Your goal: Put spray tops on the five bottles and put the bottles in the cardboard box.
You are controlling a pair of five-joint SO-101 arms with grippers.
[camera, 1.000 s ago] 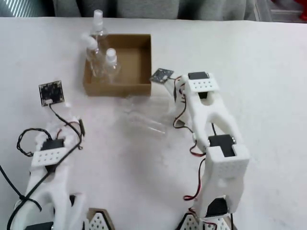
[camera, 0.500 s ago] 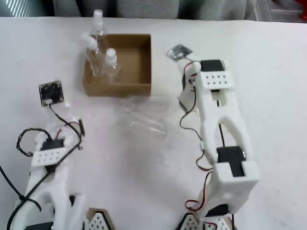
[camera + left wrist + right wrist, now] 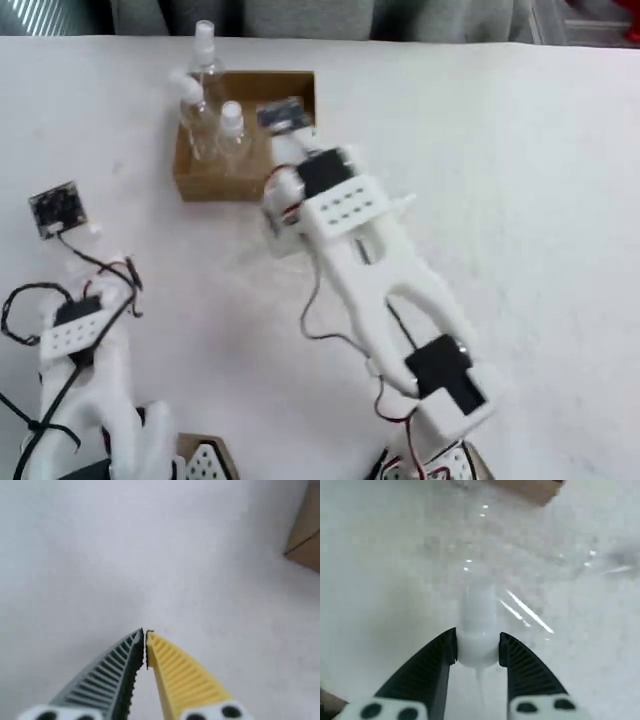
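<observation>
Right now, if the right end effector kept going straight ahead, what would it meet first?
Probably the clear plastic bottle lying just beyond the white spray top that the right end effector grips; the brown cardboard box sits farther.

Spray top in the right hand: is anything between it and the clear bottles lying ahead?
Nothing visible. The right hand grips the spray top, and the clear bottles lie on bare table just beyond.

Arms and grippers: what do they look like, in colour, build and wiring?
Both arms, the left arm and the right arm, are white plastic shells with black motors, hole-dotted panels and loose red and black cables. The left gripper has one grey and one yellow ribbed finger; the right gripper has two black ribbed fingers.
</observation>
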